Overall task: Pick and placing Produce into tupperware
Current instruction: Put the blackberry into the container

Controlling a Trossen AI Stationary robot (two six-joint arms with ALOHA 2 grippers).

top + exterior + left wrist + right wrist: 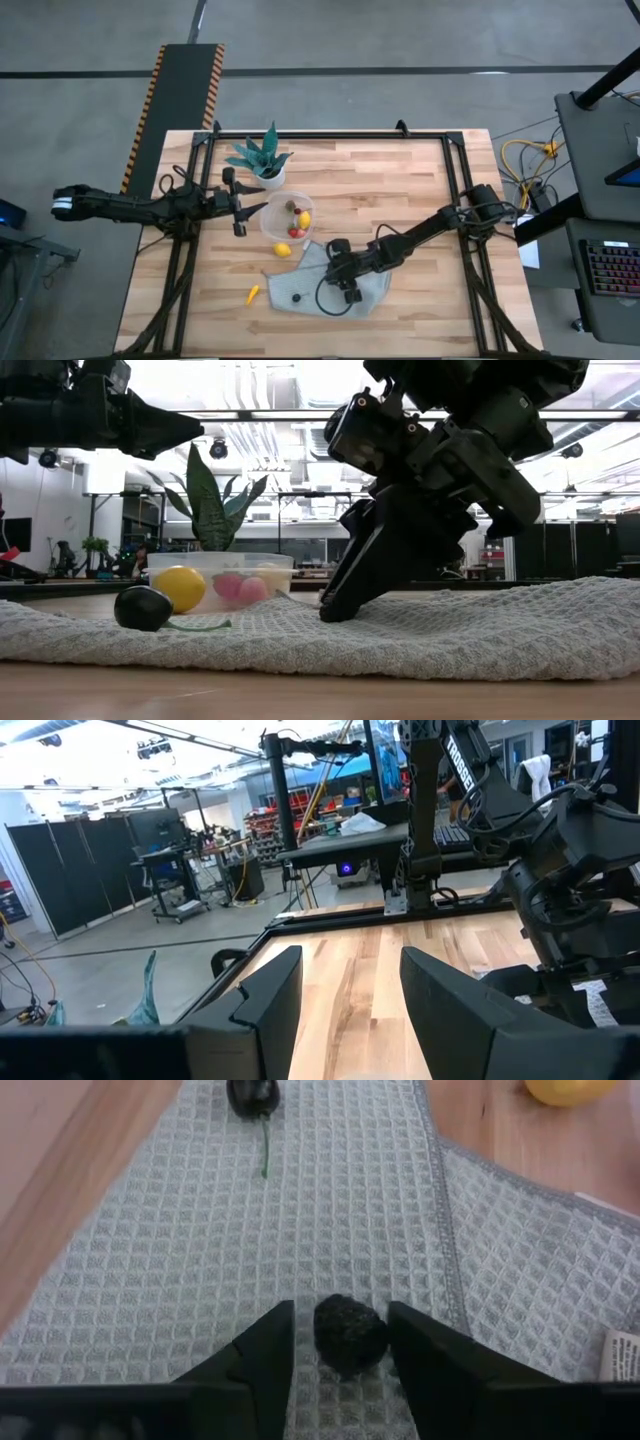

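The right end effector (340, 1342) was down on the cloth (330, 1220), fingers spread, with a dark berry (350, 1334) lying right between them, not yet gripped. The tupperware (284, 220) lay beyond it, nearer the left end effector (240, 206), which hovered released beside its rim.

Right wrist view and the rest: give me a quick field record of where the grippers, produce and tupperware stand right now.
right gripper: low over the grey cloth, fingers open either side of a dark bumpy berry; contact cannot be told
left gripper: open, at the tupperware's left rim, holding nothing
tupperware: on the table beside the potted plant, holding yellow and red pieces
dark stemmed berry: loose on the cloth
yellow lemon piece: on the wood, just outside the tupperware
orange carrot piece: on the wood, left of the cloth
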